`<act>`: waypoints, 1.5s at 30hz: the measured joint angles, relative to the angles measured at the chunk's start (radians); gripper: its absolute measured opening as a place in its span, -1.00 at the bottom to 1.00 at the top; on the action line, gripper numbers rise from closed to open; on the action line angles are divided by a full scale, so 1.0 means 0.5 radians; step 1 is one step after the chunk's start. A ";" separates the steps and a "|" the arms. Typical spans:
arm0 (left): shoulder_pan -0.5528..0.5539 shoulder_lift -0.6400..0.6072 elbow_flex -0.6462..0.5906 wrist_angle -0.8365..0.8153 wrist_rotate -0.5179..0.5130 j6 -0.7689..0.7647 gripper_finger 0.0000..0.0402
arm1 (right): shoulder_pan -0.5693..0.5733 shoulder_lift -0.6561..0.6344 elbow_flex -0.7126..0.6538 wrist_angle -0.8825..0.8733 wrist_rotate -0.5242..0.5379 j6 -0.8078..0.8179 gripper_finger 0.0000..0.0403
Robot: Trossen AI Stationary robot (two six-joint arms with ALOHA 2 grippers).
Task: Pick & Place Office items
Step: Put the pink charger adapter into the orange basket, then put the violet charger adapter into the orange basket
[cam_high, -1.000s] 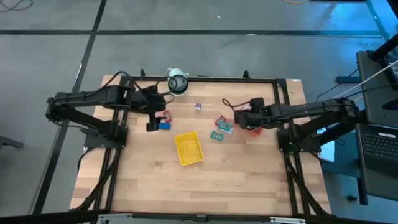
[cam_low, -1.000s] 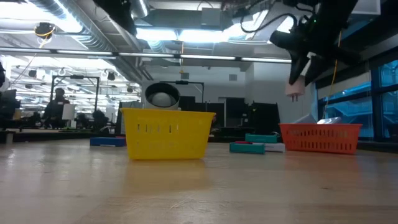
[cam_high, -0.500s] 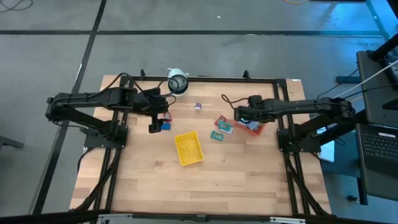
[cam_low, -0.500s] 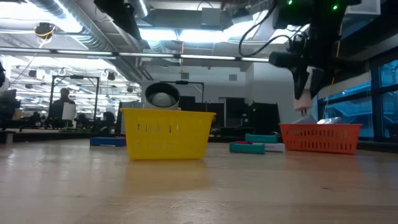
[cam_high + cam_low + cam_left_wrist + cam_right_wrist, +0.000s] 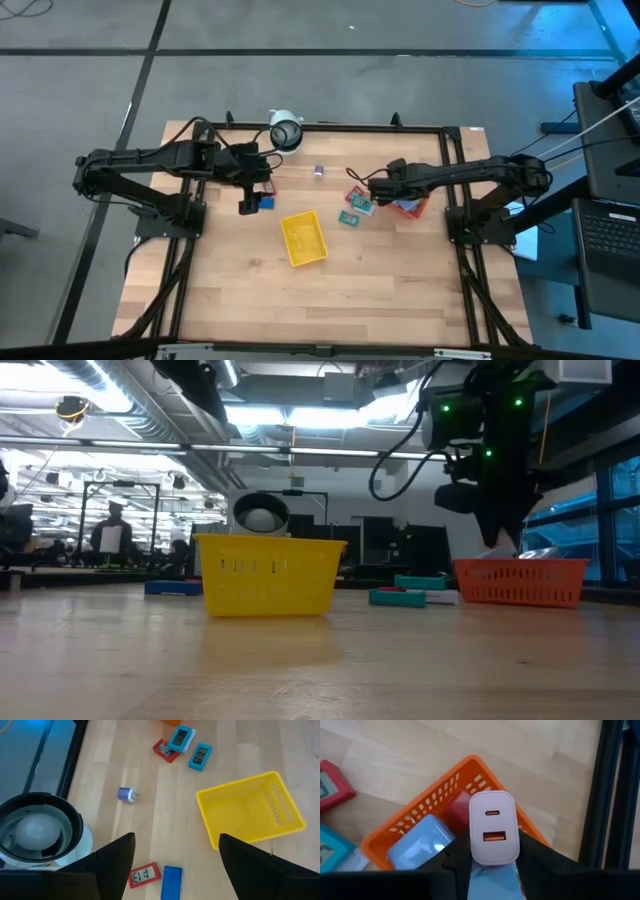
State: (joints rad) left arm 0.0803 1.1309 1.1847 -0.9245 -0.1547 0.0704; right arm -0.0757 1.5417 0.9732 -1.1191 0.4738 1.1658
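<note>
Two pincers at work. Right pincer (image 5: 490,862) closed on pinkish-white charger (image 5: 491,827), two ports on its face, no readable writing; hangs above orange tray (image 5: 427,805), near that tray's surface-centre side in high view. Tray holds pale blue block (image 5: 420,842) and red block (image 5: 457,810). Left pincer (image 5: 172,852) spread wide, empty, above red clock (image 5: 145,875), display digits unclear, and blue block (image 5: 171,882). Farther: lavender plug (image 5: 126,794), teal clocks (image 5: 200,756), yellow tray (image 5: 250,812), white round object (image 5: 37,832).
</note>
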 joint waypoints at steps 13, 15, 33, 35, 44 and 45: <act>0.000 0.000 0.000 0.027 -0.011 0.000 0.42 | 0.069 -0.066 -0.016 0.039 -0.210 0.070 0.14; 0.000 0.000 0.000 0.035 -0.012 0.000 0.42 | 0.092 -0.079 -0.006 0.039 -0.198 0.118 0.16; 0.019 0.000 0.000 0.064 -0.109 0.000 0.42 | 0.133 -0.332 0.052 0.778 0.027 0.020 0.17; 0.063 0.000 0.000 0.059 -0.108 0.000 0.42 | 0.130 -0.332 0.054 1.064 -0.013 -0.097 0.17; 0.403 0.059 0.000 -0.066 -0.078 -0.030 0.42 | -0.131 -0.187 0.056 1.631 -0.393 -0.413 0.17; 0.449 0.066 0.000 -0.061 -0.046 -0.046 0.42 | -0.172 -0.153 0.056 1.681 -0.449 -0.441 0.17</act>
State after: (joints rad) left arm 0.3047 1.1637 1.1847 -0.9551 -0.1776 0.0475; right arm -0.1617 1.4650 1.0012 -0.2786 0.2493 0.9454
